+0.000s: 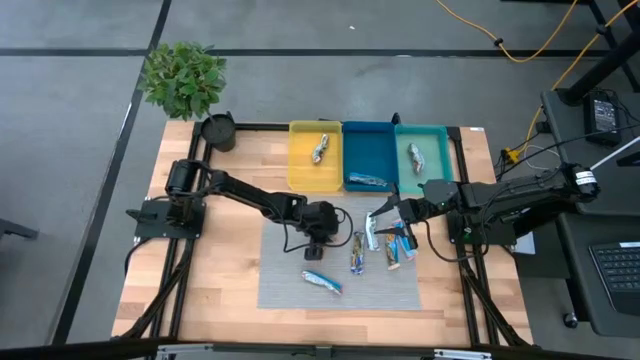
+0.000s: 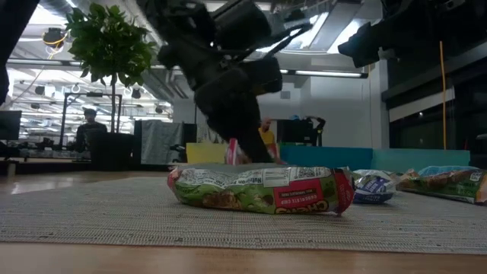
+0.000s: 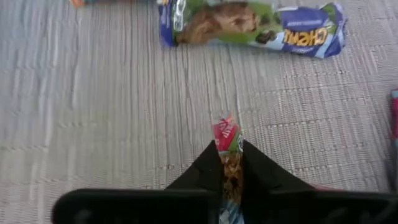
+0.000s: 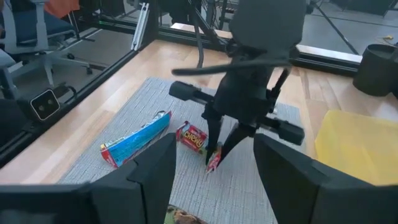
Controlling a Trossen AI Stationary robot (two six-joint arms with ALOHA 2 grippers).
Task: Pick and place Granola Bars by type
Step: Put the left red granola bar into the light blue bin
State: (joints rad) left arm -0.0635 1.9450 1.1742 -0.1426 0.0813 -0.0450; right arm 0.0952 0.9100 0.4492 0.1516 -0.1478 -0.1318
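My left gripper (image 1: 322,238) stands over the middle of the grey mat, shut on a red and green granola bar (image 3: 226,138). My right gripper (image 1: 386,214) hovers open over the mat's right part, above a cluster of bars (image 1: 393,247). It faces the left gripper and touches nothing. Lying flat on the mat are five bars, one at the front and four in the right part. One bar lies in each tray: yellow (image 1: 320,148), blue (image 1: 366,181) and teal (image 1: 414,155). My left gripper pinches the red and green bar between its two fingers (image 3: 261,171), coming from above and pointing down. The bar stands upright along the fingers, and its free end (image 3: 226,127) sticks out below the fingertips. Whether that end (image 4: 212,167) touches the mat, I cannot tell.
The yellow tray (image 1: 300,170), blue tray (image 1: 368,150) and teal tray (image 1: 435,170) sit side by side at the table's far edge. A plant in a dark pot stands at the far left corner. The mat's left part (image 1: 285,270) is bare.
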